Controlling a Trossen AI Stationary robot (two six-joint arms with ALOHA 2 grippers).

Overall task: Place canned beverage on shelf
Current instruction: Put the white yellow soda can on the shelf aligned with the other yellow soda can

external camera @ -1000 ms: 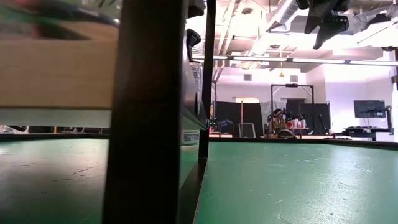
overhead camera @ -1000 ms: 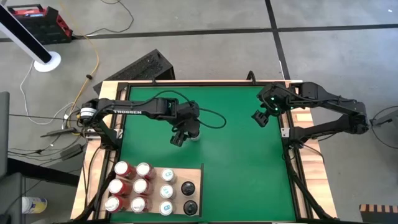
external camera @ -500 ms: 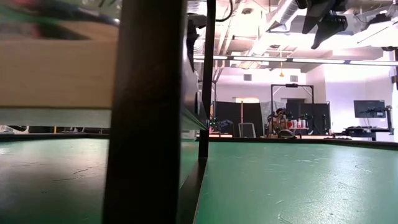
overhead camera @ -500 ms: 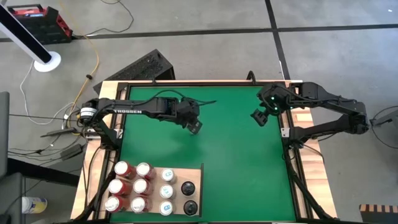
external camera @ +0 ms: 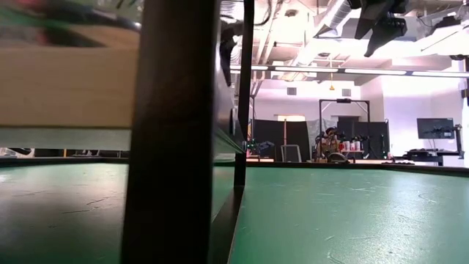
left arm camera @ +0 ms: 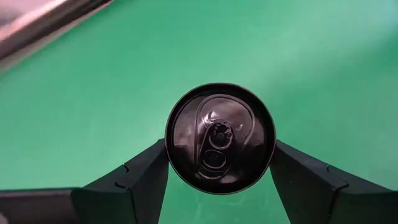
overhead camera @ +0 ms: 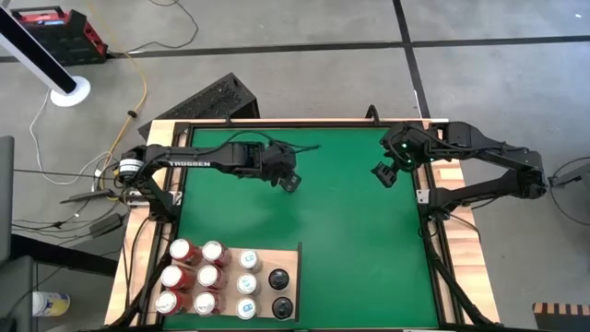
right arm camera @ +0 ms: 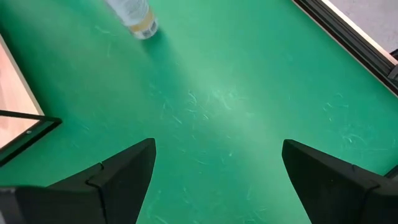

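Left gripper [left arm camera: 219, 171] jaws clamp a black can [left arm camera: 220, 138] above the green mat [overhead camera: 350, 221]; placement on the shelf [overhead camera: 293, 260] remains; right gripper [right arm camera: 214, 165] jaws open, idle.

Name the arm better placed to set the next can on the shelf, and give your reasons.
Left. Its gripper already has its jaws shut on a black can above the green mat, on the shelf's side. The right gripper is open and empty, near the mat's far right.

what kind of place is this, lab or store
Most likely a robotics lab or workshop, not a store: bare ceiling ducts, a far monitor and loose floor cables surround a green mat worked by two arms.
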